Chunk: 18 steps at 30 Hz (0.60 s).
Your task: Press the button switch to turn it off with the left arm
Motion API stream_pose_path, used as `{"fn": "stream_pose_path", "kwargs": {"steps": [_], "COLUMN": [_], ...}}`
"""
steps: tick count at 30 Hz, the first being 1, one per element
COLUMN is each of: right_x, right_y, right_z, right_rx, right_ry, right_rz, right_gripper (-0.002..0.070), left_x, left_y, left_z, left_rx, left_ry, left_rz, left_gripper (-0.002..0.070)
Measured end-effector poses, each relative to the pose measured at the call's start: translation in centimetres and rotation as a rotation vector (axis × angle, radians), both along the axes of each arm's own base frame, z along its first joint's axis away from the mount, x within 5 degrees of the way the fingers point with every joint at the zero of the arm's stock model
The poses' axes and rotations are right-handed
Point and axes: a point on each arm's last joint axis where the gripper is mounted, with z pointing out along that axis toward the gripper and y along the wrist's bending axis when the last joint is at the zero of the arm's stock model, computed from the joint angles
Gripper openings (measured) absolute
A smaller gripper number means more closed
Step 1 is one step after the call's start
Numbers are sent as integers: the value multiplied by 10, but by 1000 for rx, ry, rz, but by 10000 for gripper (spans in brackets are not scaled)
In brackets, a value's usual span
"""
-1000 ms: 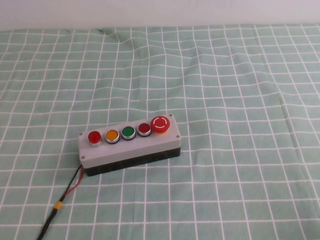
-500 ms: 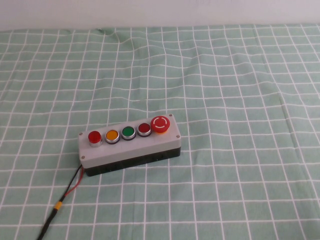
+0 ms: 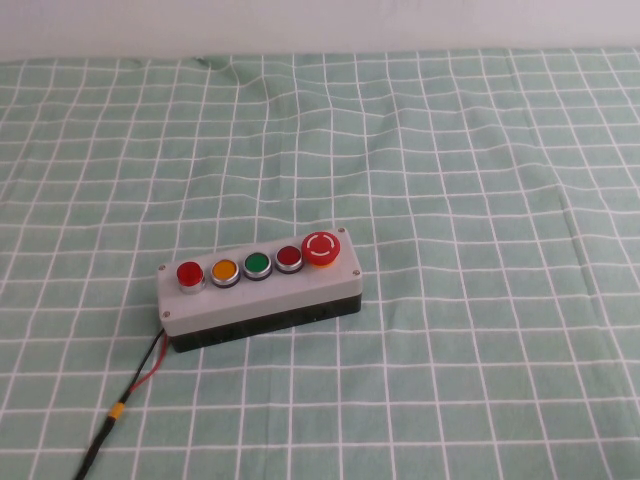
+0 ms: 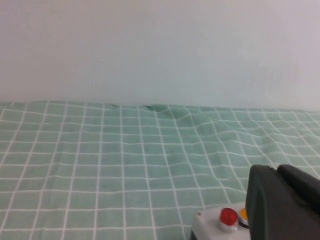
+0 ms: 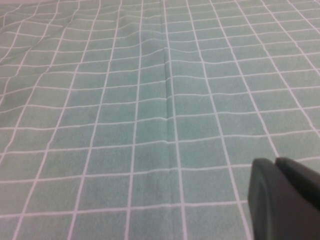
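The button switch (image 3: 189,273), a small round bright-red translucent button in a silver ring, sits at the left end of the row on top of the grey rectangular control box (image 3: 262,297), apart from any tool; the left gripper (image 4: 282,205) is out of the high view and shows in its own wrist view only as a dark matte block at the frame's edge, with the red button (image 4: 228,216) just visible beside it, and its jaws are closed on nothing; the right gripper (image 5: 285,200) likewise appears only as a black block over bare cloth in its wrist view, also closed, and looks parked; next along the row from the target stand a small orange button (image 3: 224,270), a green button (image 3: 257,264), a darker red small button (image 3: 288,258) and a big red mushroom button with white arrows (image 3: 320,248); a black and red cable (image 3: 135,385) trails from the box's near left corner across the pale green checked tablecloth (image 3: 480,180); the task appears to be at its start, with the approach not yet made; the next move calls for bringing the left gripper over the end button and pressing straight down, keeping clear of the orange neighbour.
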Motion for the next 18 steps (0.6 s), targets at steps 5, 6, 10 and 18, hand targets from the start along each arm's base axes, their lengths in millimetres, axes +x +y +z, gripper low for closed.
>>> {"fn": "stream_pose_path", "kwargs": {"steps": [5,6,10,18], "right_x": [0,0,0,0], "right_y": [0,0,0,0], "right_z": [0,0,0,0], "right_rx": [0,0,0,0], "right_ry": [0,0,0,0], "right_rz": [0,0,0,0], "right_gripper": [-16,-16,-16,-16], "left_x": [20,24,32,36], "left_y": [1,1,1,0], "left_z": [-38,-50,-97,-173], "left_rx": [17,21,34,55], "left_ry": [-73,-76,-32,128], "left_rz": [73,75,79,76], "left_gripper": [-4,-4,-4,-4]}}
